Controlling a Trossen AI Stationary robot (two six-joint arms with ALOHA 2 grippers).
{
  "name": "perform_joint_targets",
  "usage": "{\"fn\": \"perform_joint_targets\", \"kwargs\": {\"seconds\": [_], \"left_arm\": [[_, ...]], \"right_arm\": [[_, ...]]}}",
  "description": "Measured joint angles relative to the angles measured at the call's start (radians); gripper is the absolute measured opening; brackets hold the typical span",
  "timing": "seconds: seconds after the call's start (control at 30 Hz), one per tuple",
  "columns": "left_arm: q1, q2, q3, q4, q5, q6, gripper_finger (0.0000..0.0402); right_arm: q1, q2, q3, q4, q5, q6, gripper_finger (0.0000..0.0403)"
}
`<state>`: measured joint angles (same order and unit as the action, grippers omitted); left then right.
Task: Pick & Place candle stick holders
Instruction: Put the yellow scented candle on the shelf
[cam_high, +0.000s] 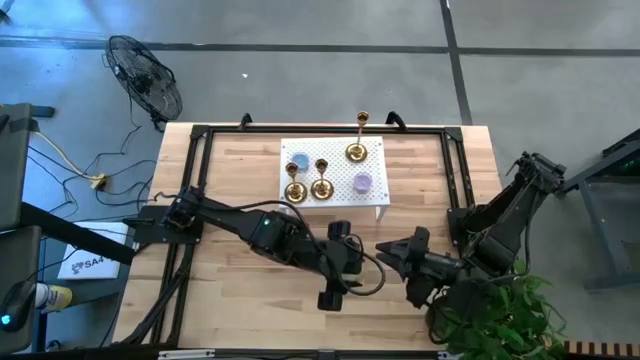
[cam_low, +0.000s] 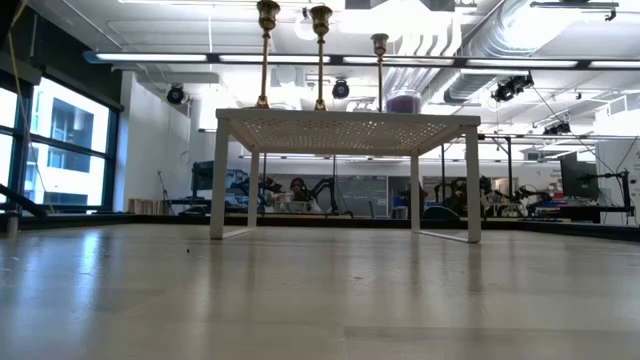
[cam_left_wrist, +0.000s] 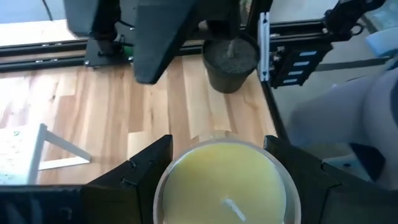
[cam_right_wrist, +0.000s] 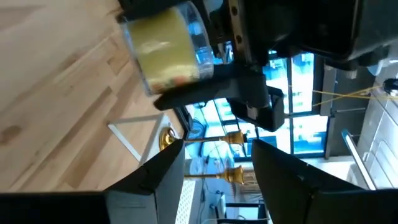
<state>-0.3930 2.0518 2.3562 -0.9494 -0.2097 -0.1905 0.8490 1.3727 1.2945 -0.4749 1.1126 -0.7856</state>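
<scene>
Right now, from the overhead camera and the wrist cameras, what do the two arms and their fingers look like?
Both arms are dark, nearly black, built of jointed segments. The left arm has a teal patch at one joint, and a black cable loops beside the left gripper. The right arm ends in the right gripper. In both wrist views the fingers are flat, angular and matte black.

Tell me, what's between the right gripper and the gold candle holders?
The left gripper and bare wooden table separate the right gripper from the candle holders on the white stand, per the high view.
</scene>
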Motion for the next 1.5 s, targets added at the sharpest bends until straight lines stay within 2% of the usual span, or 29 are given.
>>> {"fn": "perform_joint_targets", "kwargs": {"seconds": [0.23,0.4,0.5,0.67,0.87,1.13,1.5], "left_arm": [[0.000,0.000,0.000,0.005,0.012,-0.050,0.0222],[0.000,0.000,0.000,0.006,0.012,-0.066,0.0222],[0.000,0.000,0.000,0.013,0.010,-0.073,0.0222],[0.000,0.000,0.000,0.013,0.009,-0.080,0.0222],[0.000,0.000,0.000,0.013,0.009,-0.080,0.0222],[0.000,0.000,0.000,0.011,0.010,-0.080,0.0222],[0.000,0.000,0.000,0.010,0.011,-0.077,0.0222]], "right_arm": [[-0.005,0.000,0.000,0.031,0.092,-0.023,0.0181],[-0.004,0.000,0.000,0.032,0.115,-0.033,0.0181],[-0.004,0.001,0.000,0.041,0.182,-0.035,0.0181],[-0.004,0.001,0.000,0.051,0.229,-0.050,0.0181],[-0.004,0.001,0.000,0.054,0.214,-0.038,0.0181],[-0.004,0.001,0.000,0.070,0.255,-0.004,0.0181],[-0.004,0.001,0.000,0.078,0.450,0.042,0.0200]]}}
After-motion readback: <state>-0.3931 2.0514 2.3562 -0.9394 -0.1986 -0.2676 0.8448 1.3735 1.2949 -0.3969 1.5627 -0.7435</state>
